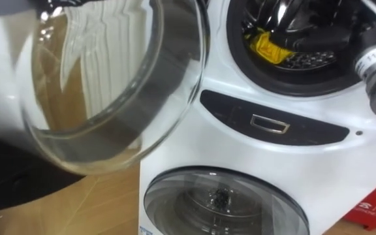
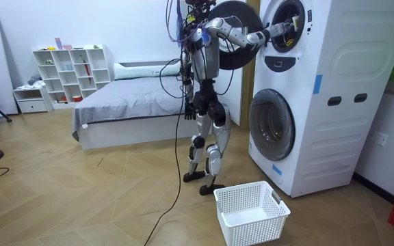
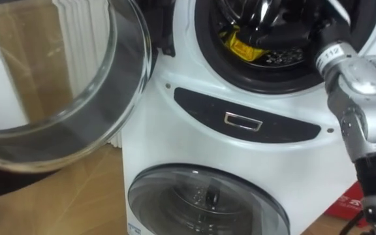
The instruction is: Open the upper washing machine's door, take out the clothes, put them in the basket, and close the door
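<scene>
Round glass door [image 1: 109, 85] hangs open at the left, and a yellow cloth [image 1: 266, 49] lies in the drum [image 3: 276, 59] of the top washing machine [image 3: 162, 137]. The right hand reaches into that drum, and its grip cannot be told. The room view adds a white basket [image 2: 252, 212] on the floor by the robot.

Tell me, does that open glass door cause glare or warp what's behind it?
Left eye view: the door glass warps the white slats behind it, glinting at its rim. Right eye view: highlights inside the upper drum above the yellow cloth. Room view: even light.
</scene>
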